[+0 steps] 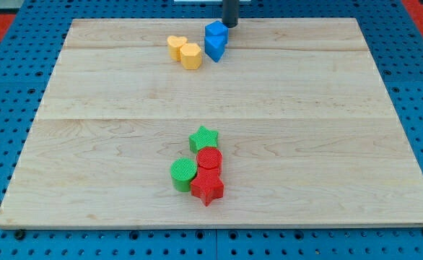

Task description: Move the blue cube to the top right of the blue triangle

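Note:
Two blue blocks stand touching near the view's top centre of the wooden board [89,144]. The upper one looks like the blue cube [217,32]. The lower one looks like the blue triangle [213,49], though their shapes are hard to tell apart. The cube sits just above and slightly right of the triangle. My tip [229,26] is at the cube's upper right edge, touching it or nearly so. The dark rod rises out of the view's top.
A yellow heart [175,45] and a yellow hexagon [190,55] lie just left of the blue blocks. Lower centre holds a cluster: a green star [203,137], a red cylinder [208,159], a green cylinder [183,173] and a red star [207,188].

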Tool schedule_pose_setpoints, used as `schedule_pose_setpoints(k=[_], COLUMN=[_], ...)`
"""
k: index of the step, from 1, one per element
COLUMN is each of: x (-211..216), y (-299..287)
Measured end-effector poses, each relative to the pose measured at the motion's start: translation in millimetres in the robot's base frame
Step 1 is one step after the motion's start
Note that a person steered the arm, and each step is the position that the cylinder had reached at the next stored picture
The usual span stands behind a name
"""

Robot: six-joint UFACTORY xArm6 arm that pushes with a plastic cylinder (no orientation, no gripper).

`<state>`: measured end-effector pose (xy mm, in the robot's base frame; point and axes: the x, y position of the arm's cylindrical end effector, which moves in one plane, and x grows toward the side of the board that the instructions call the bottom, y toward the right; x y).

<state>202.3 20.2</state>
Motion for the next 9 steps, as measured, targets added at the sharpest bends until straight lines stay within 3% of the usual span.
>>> schedule_pose_setpoints(k=[4, 6, 7, 8, 9], x=[9, 48, 34, 38, 13], y=[-75, -32, -13, -35, -58])
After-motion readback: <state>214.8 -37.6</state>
